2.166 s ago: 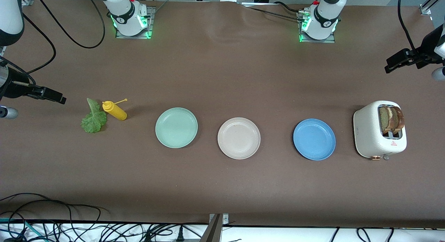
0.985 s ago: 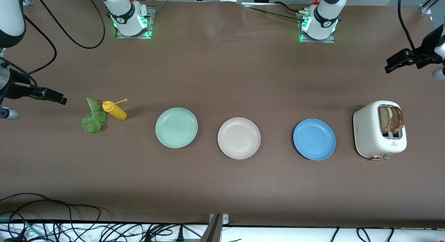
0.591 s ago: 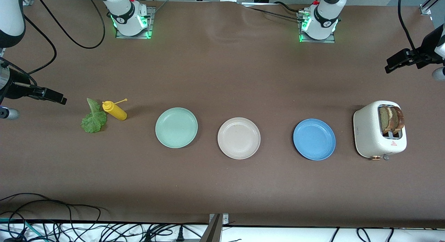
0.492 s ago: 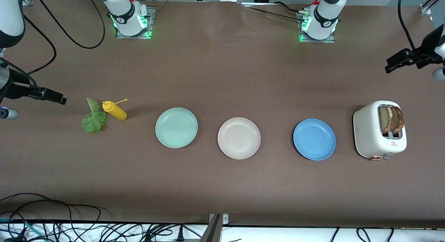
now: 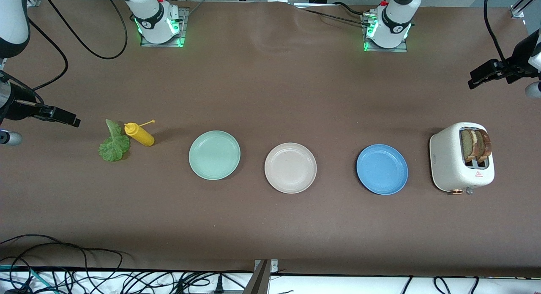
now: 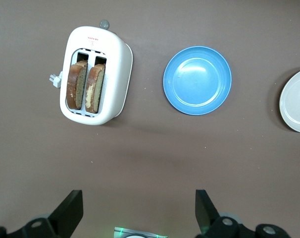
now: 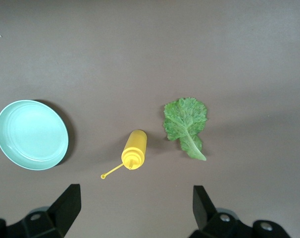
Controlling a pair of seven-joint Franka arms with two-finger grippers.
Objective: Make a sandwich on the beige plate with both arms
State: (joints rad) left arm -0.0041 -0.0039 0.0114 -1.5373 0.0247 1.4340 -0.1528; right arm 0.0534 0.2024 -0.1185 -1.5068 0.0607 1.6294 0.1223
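The brown table (image 5: 270, 226) carries everything in one row. At the left arm's end stands a white toaster (image 5: 454, 159) with two bread slices (image 5: 475, 144) upright in its slots; the left hand (image 6: 139, 210) hangs over bare table near it, jaws spread wide and holding nothing. Toward the right arm's end from the toaster come the blue plate (image 5: 382, 169), the beige plate (image 5: 290, 167) at the middle, bare and well apart from both hands, then the mint-green plate (image 5: 214, 155). Past it lie a yellow squeeze bottle (image 5: 139, 134) and, just beside it, the lettuce leaf (image 5: 113, 144). The right hand (image 7: 135, 208) hangs over the table near these, likewise spread and empty.
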